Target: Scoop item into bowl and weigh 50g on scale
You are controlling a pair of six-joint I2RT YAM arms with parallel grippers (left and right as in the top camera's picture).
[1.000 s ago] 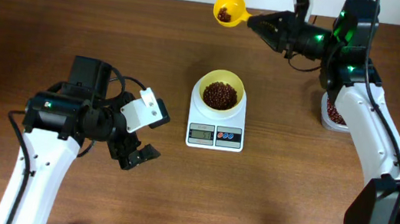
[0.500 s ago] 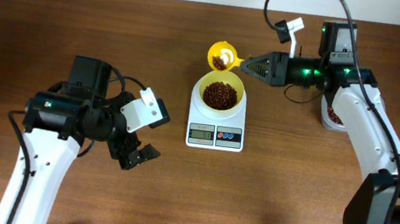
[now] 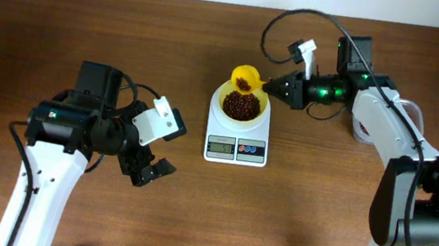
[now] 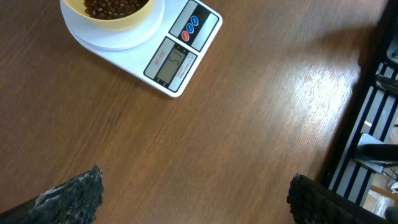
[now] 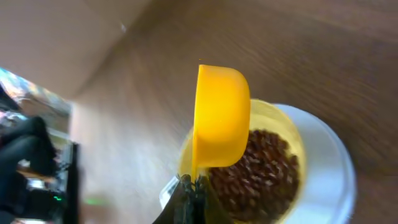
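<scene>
The right gripper (image 3: pixel 279 87) is clamped on a yellow scoop (image 3: pixel 244 77) tipped over the bowl (image 3: pixel 261 111) of beans (image 3: pixel 240 105), which sits on the scale (image 3: pixel 235 149) mid-table. The left gripper (image 3: pixel 152 172), near left, gapes wide, empty.

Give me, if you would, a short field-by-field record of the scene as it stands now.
scale: white, mid-table, display reading about 51
bowl: pale yellow, standing on the scale
beans: dark red-brown heap in the bowl
scoop: yellow, tilted over the bowl's far rim, some beans in it
right gripper: fingers shut on the scoop's handle
left gripper: fingers open, empty, over bare wood to the left of the scale
</scene>
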